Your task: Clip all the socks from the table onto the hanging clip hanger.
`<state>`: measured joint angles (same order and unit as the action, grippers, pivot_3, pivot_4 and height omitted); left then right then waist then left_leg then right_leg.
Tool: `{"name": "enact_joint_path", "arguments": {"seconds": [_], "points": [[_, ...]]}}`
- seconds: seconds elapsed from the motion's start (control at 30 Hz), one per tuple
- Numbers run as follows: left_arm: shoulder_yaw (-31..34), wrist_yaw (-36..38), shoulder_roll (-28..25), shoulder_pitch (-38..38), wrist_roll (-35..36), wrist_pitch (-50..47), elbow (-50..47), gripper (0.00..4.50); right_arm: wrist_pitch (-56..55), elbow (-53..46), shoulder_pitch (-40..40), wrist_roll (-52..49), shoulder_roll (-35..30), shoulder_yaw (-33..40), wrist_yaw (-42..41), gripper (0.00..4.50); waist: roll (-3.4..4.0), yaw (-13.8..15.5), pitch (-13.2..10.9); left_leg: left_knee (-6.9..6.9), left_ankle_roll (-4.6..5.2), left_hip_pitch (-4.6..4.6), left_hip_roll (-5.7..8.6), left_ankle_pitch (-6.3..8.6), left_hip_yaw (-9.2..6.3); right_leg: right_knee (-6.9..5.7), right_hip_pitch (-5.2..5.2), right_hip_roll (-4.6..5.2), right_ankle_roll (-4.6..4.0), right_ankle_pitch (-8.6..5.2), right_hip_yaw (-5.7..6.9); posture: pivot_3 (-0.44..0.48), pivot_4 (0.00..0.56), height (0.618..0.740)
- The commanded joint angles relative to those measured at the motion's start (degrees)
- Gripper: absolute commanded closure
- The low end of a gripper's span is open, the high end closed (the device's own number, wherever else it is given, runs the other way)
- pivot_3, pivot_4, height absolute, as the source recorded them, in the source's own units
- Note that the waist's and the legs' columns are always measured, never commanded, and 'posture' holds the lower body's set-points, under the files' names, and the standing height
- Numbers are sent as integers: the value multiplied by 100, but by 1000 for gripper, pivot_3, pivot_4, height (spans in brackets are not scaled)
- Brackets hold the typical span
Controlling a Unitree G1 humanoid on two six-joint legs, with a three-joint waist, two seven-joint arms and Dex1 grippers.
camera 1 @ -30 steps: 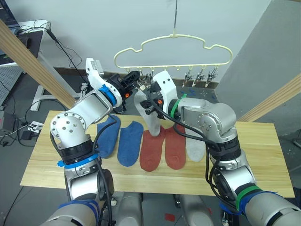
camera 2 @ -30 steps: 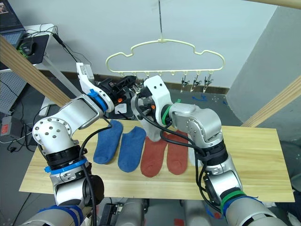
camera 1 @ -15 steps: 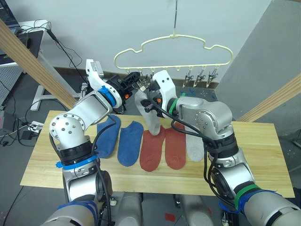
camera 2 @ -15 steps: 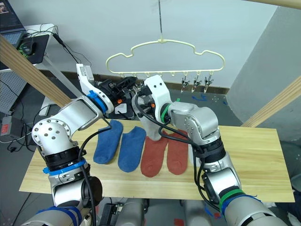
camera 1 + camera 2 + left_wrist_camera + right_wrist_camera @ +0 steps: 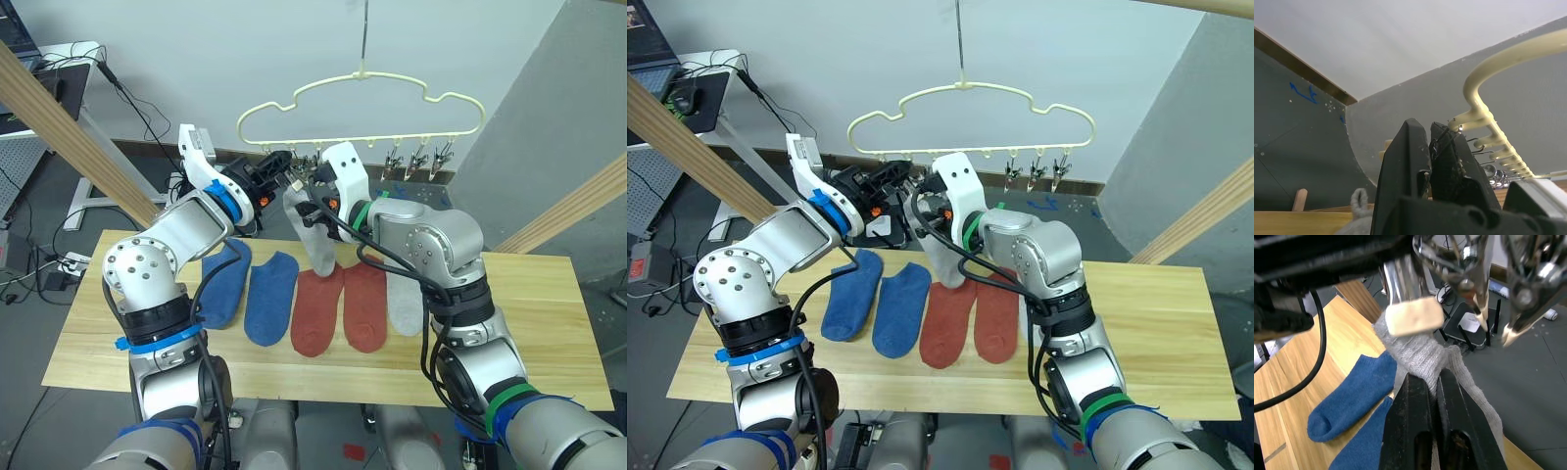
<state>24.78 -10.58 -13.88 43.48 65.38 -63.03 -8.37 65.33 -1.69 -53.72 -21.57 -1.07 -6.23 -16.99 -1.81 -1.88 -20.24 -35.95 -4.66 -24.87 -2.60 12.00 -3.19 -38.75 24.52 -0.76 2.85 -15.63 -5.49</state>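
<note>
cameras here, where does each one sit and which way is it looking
Left eye view: on the head, facing forward and down over both arms at the table, the socks and the clip hanger.
Right eye view: the head camera's other eye, same scene.
Left wrist view: on the left wrist, looking roughly level along the left gripper, shut on a clip of the hanger.
Right wrist view: on the right wrist, looking down along the right gripper, shut on the grey sock.
Shared: both wrist views show the hanger's clips.

Both arms are raised and bent inward, tips nearly meeting. The left gripper [image 5: 1431, 147] is pinched closed; the right gripper [image 5: 1433, 391] is clamped tight.
</note>
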Motion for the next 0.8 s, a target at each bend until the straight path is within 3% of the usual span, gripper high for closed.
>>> {"name": "enact_joint_path", "arguments": {"seconds": [0.03, 0.13, 0.43, 0.57, 0.73, 0.8], "points": [[-18, -13, -90, -92, 41, 68, -83, 4389, -141, -209, -181, -88, 80, 137, -7, 4469, 0, 0, 0, 0, 0, 0, 0, 0, 0, 0, 0, 0, 0, 0, 0, 51, 341, 740], [-37, 38, -82, -101, 52, 110, -80, 4389, -127, -215, -191, -91, 89, 164, -9, 4469, 0, -1, 0, 0, 0, 0, 0, 0, 0, -1, 1, 0, 0, 0, 0, 50, 342, 740], [-67, 28, -89, -110, 209, 141, -56, 1627, -47, -297, -155, -136, 100, 180, -21, 4500, 0, 20, 0, 0, -1, -19, 0, -1, 1, -2, 20, 1, 0, 0, 0, 45, 344, 740], [-71, 64, -90, -144, 360, 130, -123, 1609, 33, -352, -121, -196, 108, 193, -53, 3481, 0, 19, 0, 0, -2, -27, 0, -1, 1, -7, 32, 2, 0, 0, 0, 47, 347, 740], [-154, 167, -270, -251, 304, 131, -269, 1609, 94, -436, -73, -205, 91, 156, -46, 1756, 0, 11, 0, -1, -13, -54, -1, -8, 1, -20, 68, 1, -2, 1, 0, 49, 346, 740], [-277, 277, -430, -375, 189, 100, -384, 1609, 141, -501, -36, -216, 75, 150, -51, 1756, 0, 12, 0, -1, -15, -61, -2, -9, 0, -21, 76, 1, -2, 1, 1, 49, 346, 740]]}}
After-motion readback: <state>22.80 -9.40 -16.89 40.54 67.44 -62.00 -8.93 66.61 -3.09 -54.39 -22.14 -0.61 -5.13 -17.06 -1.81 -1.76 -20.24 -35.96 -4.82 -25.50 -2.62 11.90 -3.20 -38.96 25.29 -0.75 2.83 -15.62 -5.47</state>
